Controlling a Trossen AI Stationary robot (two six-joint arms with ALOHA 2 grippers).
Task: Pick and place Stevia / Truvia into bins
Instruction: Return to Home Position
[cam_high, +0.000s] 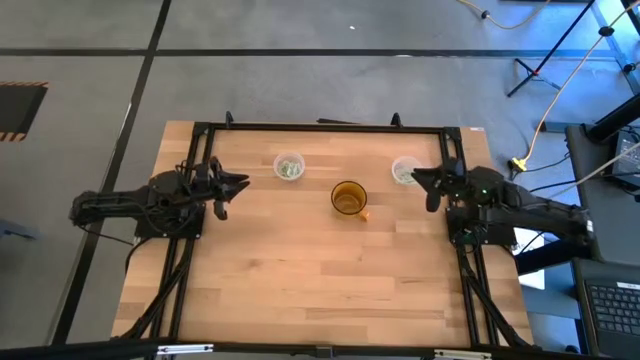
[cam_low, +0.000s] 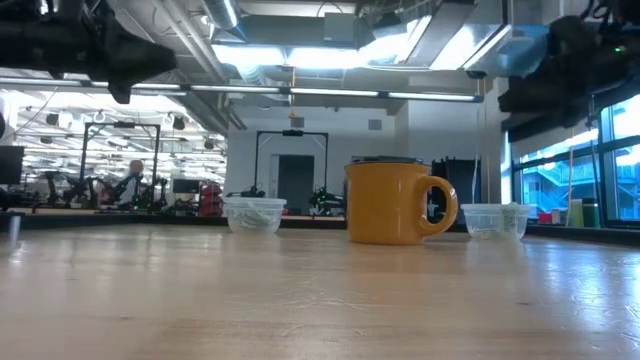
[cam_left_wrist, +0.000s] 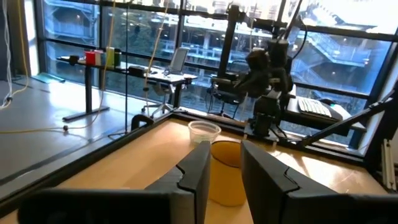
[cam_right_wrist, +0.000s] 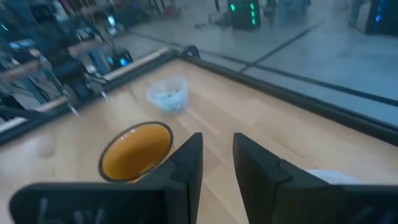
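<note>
Two clear plastic bins stand near the table's far edge: the left bin and the right bin. Both hold white-and-green Stevia packets. My left gripper hangs open above the table's left side, pointing level toward the left bin, with nothing between its fingers. My right gripper hangs open at the table's right side, just beside the right bin and above it, also with nothing between its fingers.
An amber-yellow mug stands between the two bins, a little nearer the front, its handle toward the right. The wooden tabletop stretches bare in front of it. A black frame runs along the far edge and both sides.
</note>
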